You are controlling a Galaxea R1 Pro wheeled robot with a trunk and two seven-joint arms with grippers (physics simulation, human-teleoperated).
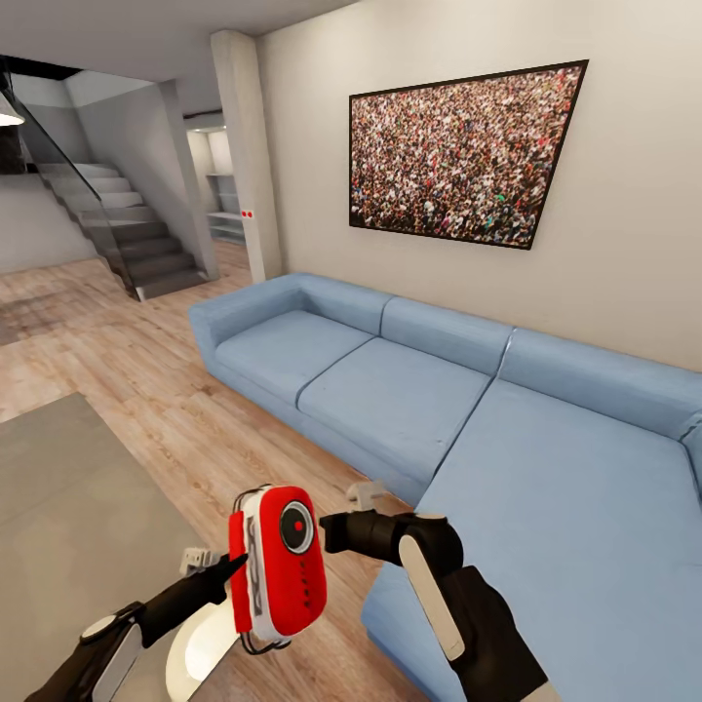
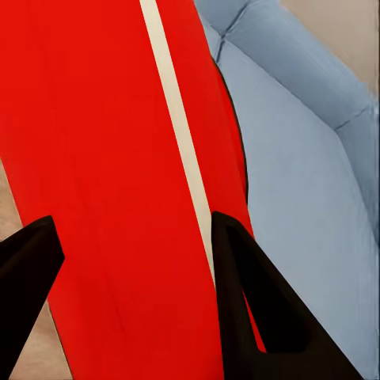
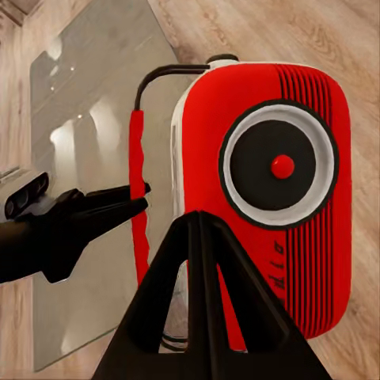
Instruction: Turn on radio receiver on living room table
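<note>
Gripping the small rounded glossy red radio receiver [image 1: 279, 564] in mid-air, the left gripper [image 1: 234, 565] reaches up from the lower left of the head view, its black pointed fingers [image 1: 200, 585] pinching the radio's red carrying handle. In the left wrist view the red grip of the handle sits between the two dark fingers [image 2: 261, 317], which press against it on either side, so those jaws are closed on the radio. The handle's thin black wire loops off the radio's edge in the right wrist view.

The right gripper [image 1: 336, 531] comes in from the lower right of the head view, its black tip just beside the radio's red face, near the round black dial with the red centre button [image 3: 282, 166]. In the right wrist view its two fingers [image 3: 207, 309] lie together into one dark wedge with no gap showing between them, so those jaws look closed on nothing; whether the tip touches the casing I cannot tell.

The radio hangs low in the middle of the head view, above the light wood plank floor [image 1: 146, 390]. The flat matte grey worktop [image 1: 68, 507] lies at the lower left, beside and below it. The large light-blue L-shaped sofa [image 1: 409, 390] fills the right and centre, against a beige wall carrying the black-framed crowd photograph [image 1: 463, 156]. A grey staircase [image 1: 127, 234] with a glass balustrade stands in the upper left.
</note>
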